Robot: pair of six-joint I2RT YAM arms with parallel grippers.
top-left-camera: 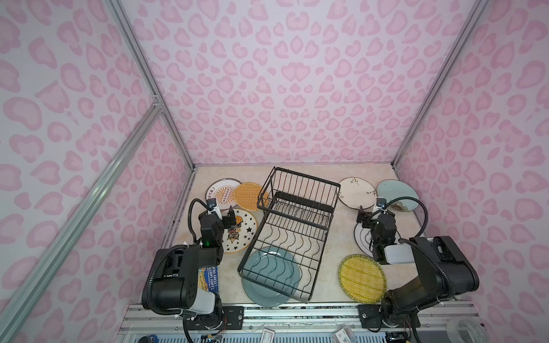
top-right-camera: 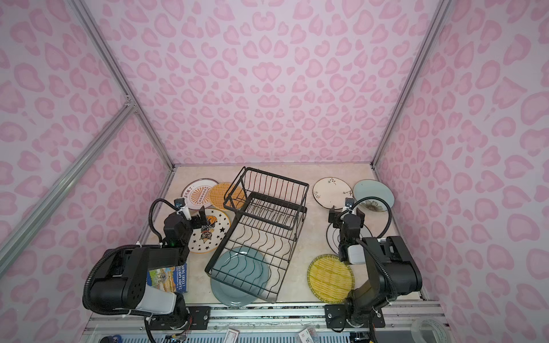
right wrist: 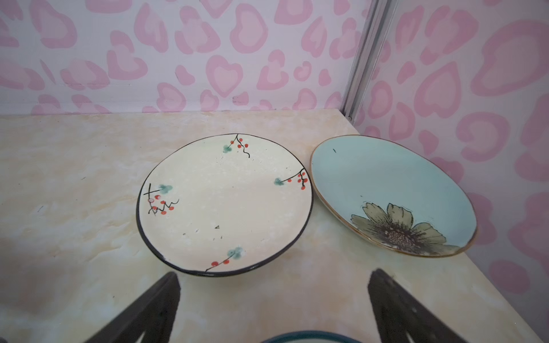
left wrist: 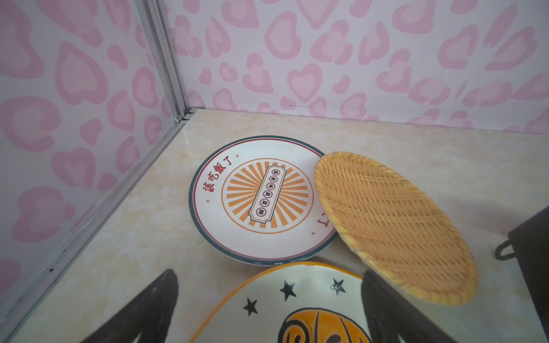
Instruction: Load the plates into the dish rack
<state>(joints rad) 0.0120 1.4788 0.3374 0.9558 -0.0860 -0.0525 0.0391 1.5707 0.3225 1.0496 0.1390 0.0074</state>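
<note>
The black wire dish rack stands slanted mid-table with no plate in its slots. A teal-grey plate lies under its near end. On the left lie a sunburst plate, an orange woven plate leaning on its rim, and a star plate. On the right are a sprig plate, a pale blue flower plate, a black-ringed plate and a yellow woven plate. My left gripper hovers open over the star plate's far edge. My right gripper hangs open between the ringed and sprig plates.
A blue-covered book lies at the near left, partly under the left arm. Pink patterned walls with aluminium posts close in the table on three sides. The rack's corner stands close beside the orange woven plate.
</note>
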